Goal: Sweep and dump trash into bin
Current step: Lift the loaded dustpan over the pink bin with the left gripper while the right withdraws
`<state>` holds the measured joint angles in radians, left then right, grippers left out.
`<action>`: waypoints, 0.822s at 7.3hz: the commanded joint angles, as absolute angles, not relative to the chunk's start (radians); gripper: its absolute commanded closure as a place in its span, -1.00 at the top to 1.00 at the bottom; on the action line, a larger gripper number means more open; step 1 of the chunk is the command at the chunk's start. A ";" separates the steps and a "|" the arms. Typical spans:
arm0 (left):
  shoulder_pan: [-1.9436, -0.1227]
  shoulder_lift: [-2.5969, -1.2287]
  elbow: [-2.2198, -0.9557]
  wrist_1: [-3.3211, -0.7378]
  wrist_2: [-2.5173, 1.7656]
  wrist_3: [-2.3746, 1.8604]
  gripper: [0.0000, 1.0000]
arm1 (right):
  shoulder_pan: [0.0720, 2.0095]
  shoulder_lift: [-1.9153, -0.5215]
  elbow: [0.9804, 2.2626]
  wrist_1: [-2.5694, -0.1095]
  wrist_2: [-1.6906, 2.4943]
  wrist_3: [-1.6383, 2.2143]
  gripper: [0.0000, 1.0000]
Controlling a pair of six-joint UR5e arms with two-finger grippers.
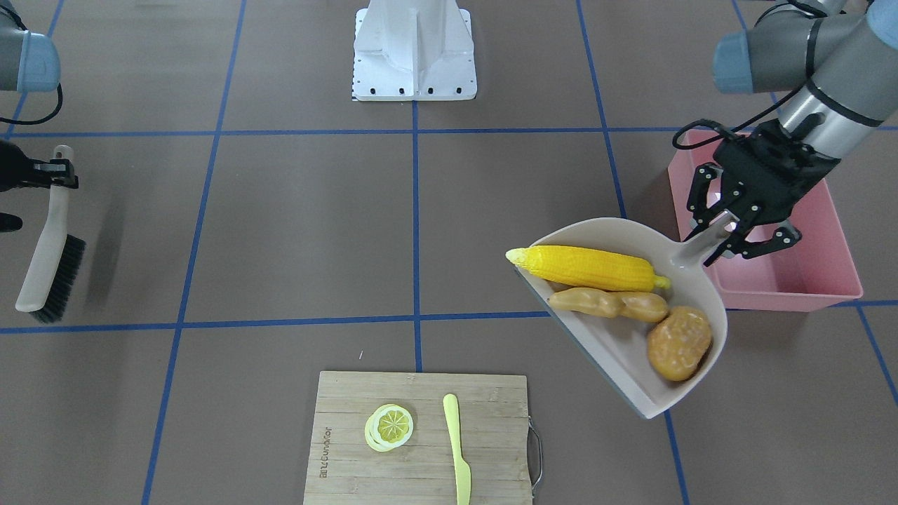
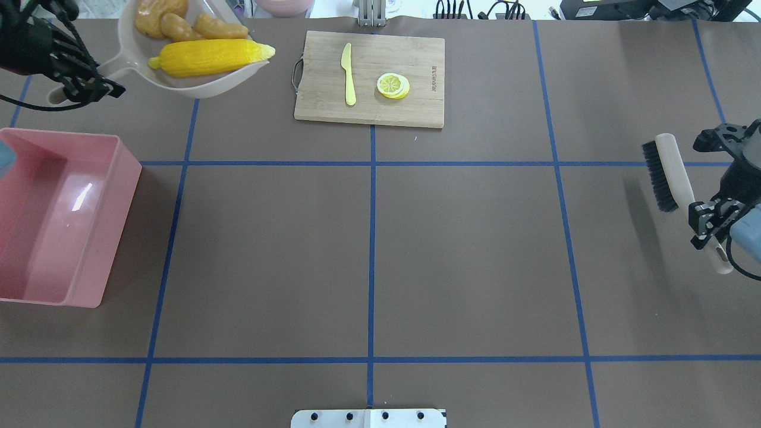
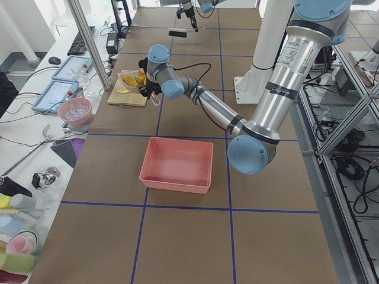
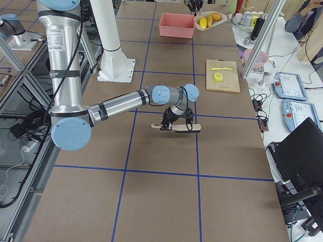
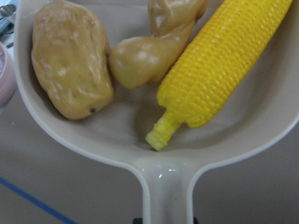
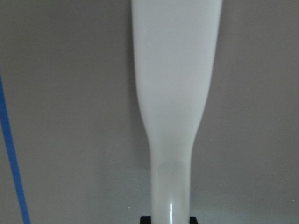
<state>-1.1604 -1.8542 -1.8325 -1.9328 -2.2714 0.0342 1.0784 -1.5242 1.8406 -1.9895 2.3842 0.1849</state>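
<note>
My left gripper is shut on the handle of a beige dustpan and holds it raised beyond the far end of the pink bin. In the pan lie the yellow corn cob, the tan ginger root and the brown potato. The left wrist view shows the corn, ginger and potato close up. The bin looks empty from overhead. My right gripper is shut on the white handle of a black-bristled brush at the table's other end.
A wooden cutting board at the far middle edge carries a lemon slice and a pale yellow knife. The white robot base stands at the near middle. Blue tape lines cross the brown tabletop.
</note>
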 commanded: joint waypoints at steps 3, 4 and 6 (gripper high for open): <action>-1.271 -1.634 -1.923 -1.939 -2.401 -0.080 -1.00 | 1.068 -1.528 1.766 -2.005 2.339 0.147 -1.00; -1.279 -1.546 -1.960 -1.945 -2.398 -0.080 -1.00 | 1.068 -1.522 1.735 -1.999 2.344 0.146 -1.00; -1.342 -1.472 -1.996 -1.934 -2.404 -0.080 -1.00 | 1.062 -1.500 1.711 -2.000 2.342 0.149 -1.00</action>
